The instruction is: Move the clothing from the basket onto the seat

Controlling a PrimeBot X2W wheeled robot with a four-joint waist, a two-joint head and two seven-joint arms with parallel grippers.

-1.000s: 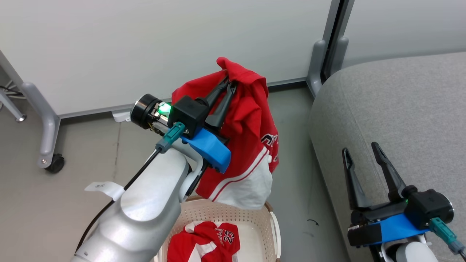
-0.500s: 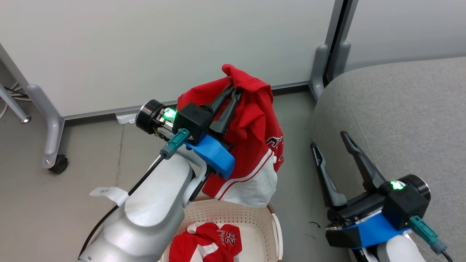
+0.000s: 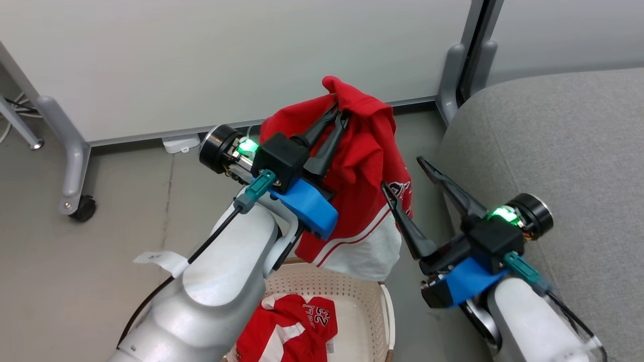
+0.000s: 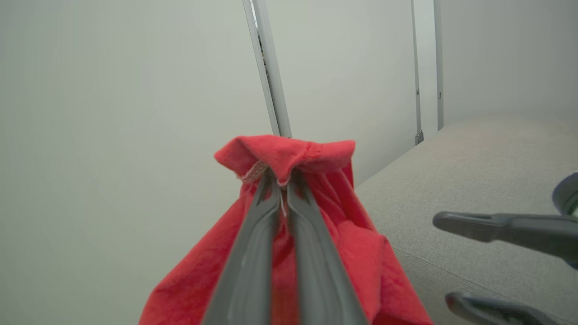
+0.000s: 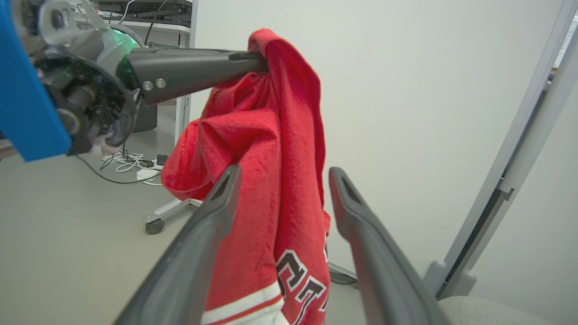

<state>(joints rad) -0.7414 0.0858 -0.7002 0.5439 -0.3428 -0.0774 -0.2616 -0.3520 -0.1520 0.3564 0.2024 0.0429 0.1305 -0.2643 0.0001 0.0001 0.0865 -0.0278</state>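
Note:
A red garment (image 3: 362, 176) with white trim hangs above the basket (image 3: 352, 296), and my left gripper (image 3: 339, 111) is shut on its top fold. The left wrist view shows the same pinch (image 4: 280, 176) on the red cloth (image 4: 289, 151). A second red garment (image 3: 292, 327) printed 23 lies in the cream perforated basket. My right gripper (image 3: 402, 173) stands open at the hanging garment's right edge, beside the grey seat (image 3: 553, 141). In the right wrist view its fingers (image 5: 285, 175) frame the hanging cloth (image 5: 275, 135); whether they touch it I cannot tell.
Pale partition panels stand behind, with grey feet and a castor (image 3: 83, 208) at the left. A white paper tag (image 3: 153, 259) is attached to the left arm. Cables (image 5: 131, 162) trail on the floor past the left arm. The seat rises close on the right.
My right gripper has swung up and left from beside the seat to the hanging garment, still open. The left gripper keeps its hold; the camera has shifted slightly.

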